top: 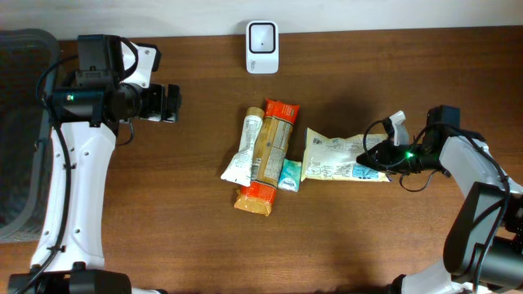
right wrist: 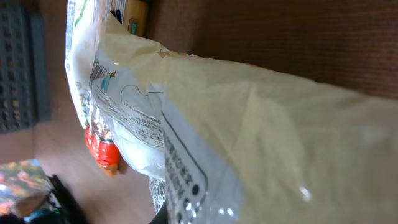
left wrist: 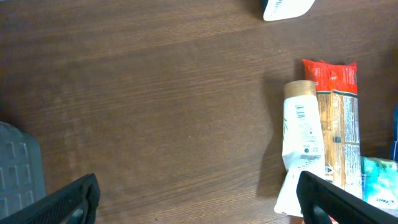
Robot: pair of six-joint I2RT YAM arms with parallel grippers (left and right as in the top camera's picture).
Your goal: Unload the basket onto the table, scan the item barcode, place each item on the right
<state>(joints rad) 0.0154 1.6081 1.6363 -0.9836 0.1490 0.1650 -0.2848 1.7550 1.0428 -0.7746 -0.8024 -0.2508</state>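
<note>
The pale bag [top: 337, 156] lay on the table [top: 163, 212], right of the middle, with its left edge just beside a small teal packet [top: 289, 174]. Our right gripper [top: 377, 157] was clamped on the bag's right end. Further left lay a white tube [top: 243, 147] and a long brown pack [top: 270, 147], side by side. The white scanner [top: 262, 36] sat at the far edge. Our left gripper [top: 172, 104] hung wide open, well apart from everything and holding nothing.

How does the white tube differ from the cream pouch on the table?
The cream pouch is wide and flat; the white tube is narrow, with a tan cap. The pouch lies across the overhead picture, the tube nearly up and down it. The right gripper is shut on the pouch's end; nothing grips the tube. Both lie on the wooden table.
</note>
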